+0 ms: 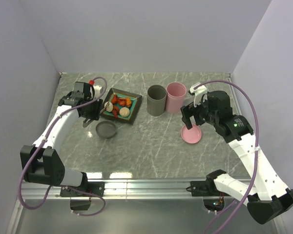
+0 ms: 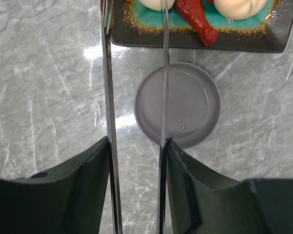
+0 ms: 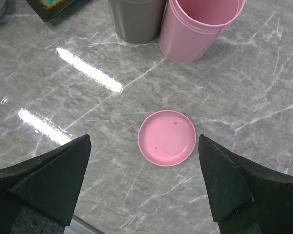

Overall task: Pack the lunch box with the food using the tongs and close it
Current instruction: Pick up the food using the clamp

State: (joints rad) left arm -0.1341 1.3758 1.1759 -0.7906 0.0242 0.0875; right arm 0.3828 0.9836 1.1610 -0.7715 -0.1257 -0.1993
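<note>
My left gripper (image 2: 136, 146) is part open around the tongs (image 2: 107, 97), one silver arm against each finger, the arms held apart. The tong tips reach over the near edge of the square dark plate (image 2: 185, 41), which holds the food: red chunks (image 2: 198, 19) and cream balls (image 2: 244, 7). From above, the left gripper (image 1: 91, 111) sits just left of the plate (image 1: 133, 118). The lunch box is a grey cup (image 1: 156, 100) and a pink cup (image 1: 176, 97), both uncovered. My right gripper (image 3: 144, 139) stands open and empty above the pink lid (image 3: 167, 137).
A grey lid (image 2: 185, 105) lies on the marble just in front of the plate, under the tongs. The pink lid (image 1: 191, 134) lies right of centre, in front of the pink cup (image 3: 200, 27) and grey cup (image 3: 136, 19). Walls enclose three sides.
</note>
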